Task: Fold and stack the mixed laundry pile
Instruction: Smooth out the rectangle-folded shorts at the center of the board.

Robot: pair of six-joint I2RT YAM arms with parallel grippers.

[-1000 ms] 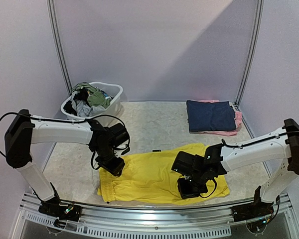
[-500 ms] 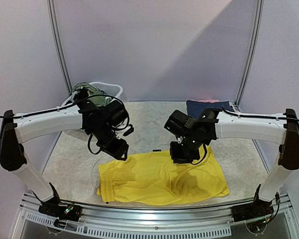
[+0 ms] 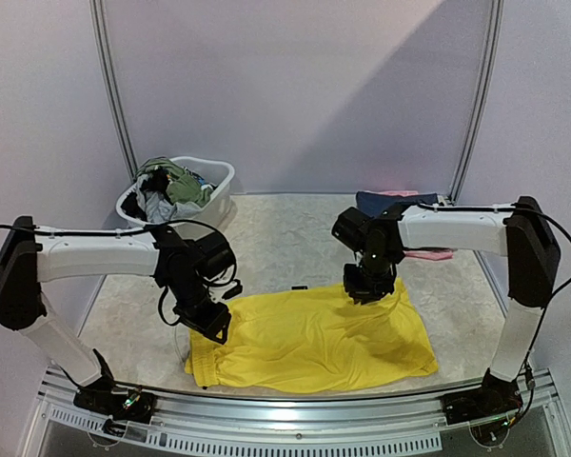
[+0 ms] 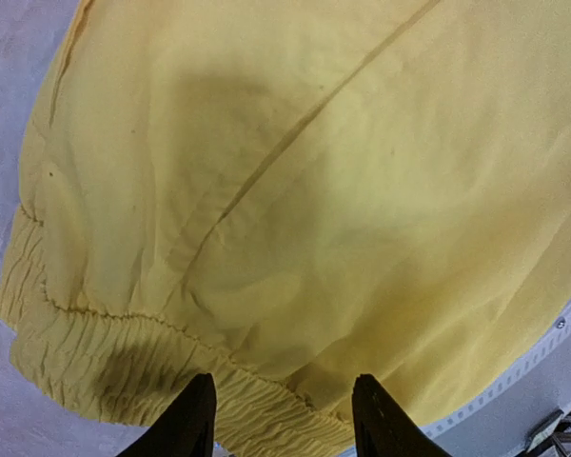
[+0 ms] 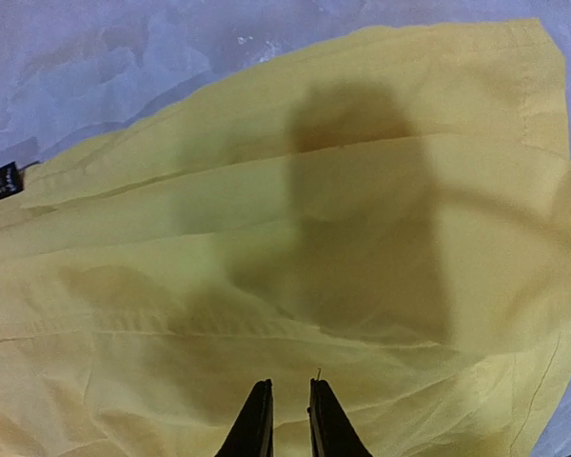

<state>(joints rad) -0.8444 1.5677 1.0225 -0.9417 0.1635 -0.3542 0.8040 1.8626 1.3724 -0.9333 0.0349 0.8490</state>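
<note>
The rest of the laundry pile [image 3: 167, 186] is sitting in the white tub [image 3: 221, 177], beyond the left end of the yellow garment [image 3: 314, 338], which is lying spread flat. The left gripper [image 4: 281, 390], fingers spread, is hovering over the garment's elastic waistband [image 4: 105, 367], likely readying a grasp for folding. The right gripper [image 5: 290, 386], fingers pressed nearly together and seemingly empty, is hanging over the garment's far right edge.

table [image 3: 285, 228] pale, speckled | yellow garment [image 3: 305, 338] flat beneath left fingers [image 4: 186, 419] and right fingers [image 5: 257, 419] | white tub [image 3: 219, 171] beyond left fingers | folded navy-and-pink stack [image 3: 385, 201] beyond right fingers
</note>
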